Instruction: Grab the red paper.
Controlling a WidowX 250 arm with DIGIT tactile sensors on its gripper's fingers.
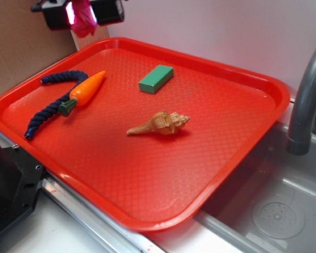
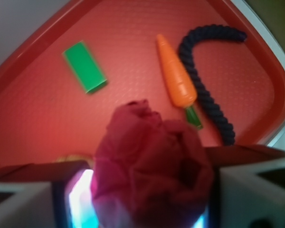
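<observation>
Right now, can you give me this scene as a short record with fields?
gripper: raised above the tray's left-middle part, shut on the red paper
red paper: crumpled wad between the fingers, off the tray
tray: red, beside the sink
on tray: carrot, rope, green block, shell
sink: right of tray, with faucet

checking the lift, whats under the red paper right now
Red paper, held in the end effector, hangs above the tray. It hides the tray patch directly below; carrot sits beyond.
</observation>
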